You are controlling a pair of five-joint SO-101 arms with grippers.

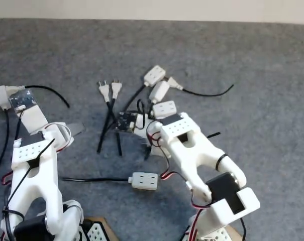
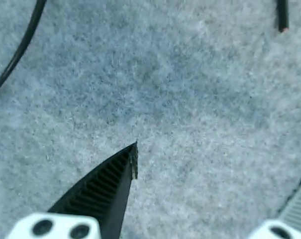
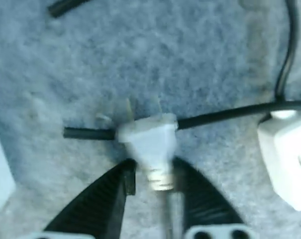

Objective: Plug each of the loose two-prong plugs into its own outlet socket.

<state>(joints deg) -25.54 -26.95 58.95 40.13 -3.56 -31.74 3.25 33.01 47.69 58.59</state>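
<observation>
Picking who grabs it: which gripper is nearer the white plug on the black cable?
Right. The right gripper is at the back end of the white plug; the left gripper hangs over bare carpet, away from it.

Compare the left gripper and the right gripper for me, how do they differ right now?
The left gripper is open with nothing between its fingers; the right gripper is closing on a white two-prong plug. The left gripper hangs over bare carpet, while the right gripper has a white outlet block and black cords close by. Both have black ribbed fingers and point down at the grey carpet.
</observation>
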